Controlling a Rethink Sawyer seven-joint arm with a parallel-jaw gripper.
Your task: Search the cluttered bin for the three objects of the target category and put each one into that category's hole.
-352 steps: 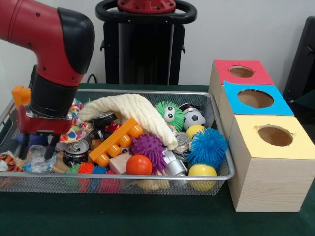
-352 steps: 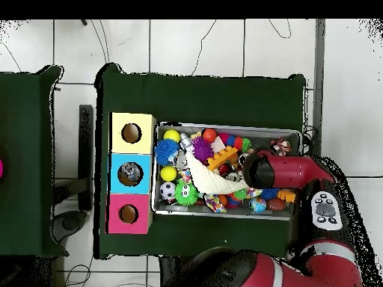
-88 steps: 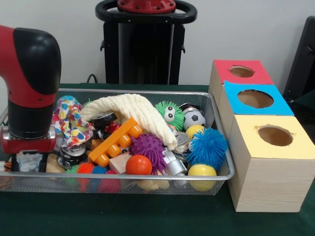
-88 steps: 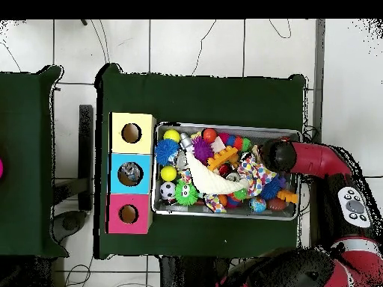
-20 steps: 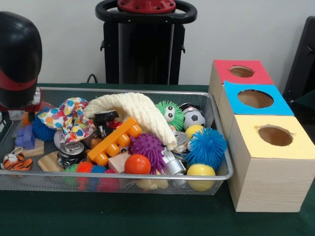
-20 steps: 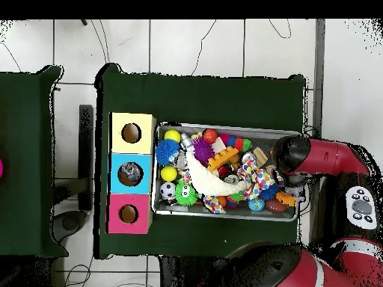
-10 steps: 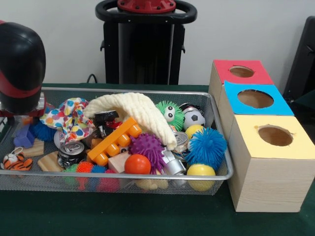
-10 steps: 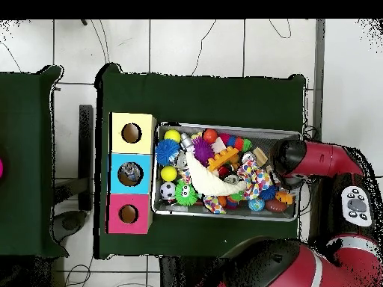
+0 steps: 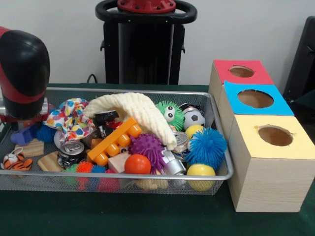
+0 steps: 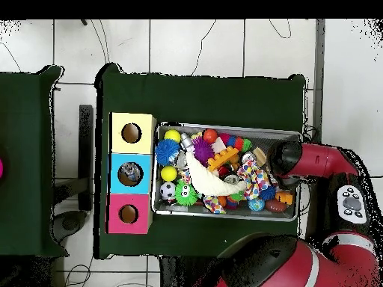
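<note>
Arm (image 9: pixel 22 73) over wire bin's (image 9: pixel 147 184) end, finger state hidden — cannot tell, no readable writing — cans (image 9: pixel 70 151) unlabelled

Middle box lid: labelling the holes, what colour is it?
Blue, between the red and yellow ones; the middle box lid shows best in the front view.

- The front view looks down at a slant across the bench (image 9: pixel 123 216), close to the wire bin (image 9: pixel 118 177), which fills the left and middle; the three-holed wooden box (image 9: pixel 268 167) stands just right of the bin.
- The overhead view looks straight down from well above, taking in the whole bench (image 10: pixel 202 97) and the tiled floor (image 10: pixel 194 45) around it.
- Here the bin (image 10: pixel 224 128) sits mid-picture, with the box (image 10: pixel 114 172) on its left.
- Both views share the bin, the box and the red arm (image 9: pixel 22 73) at the bin's end away from the box.
</note>
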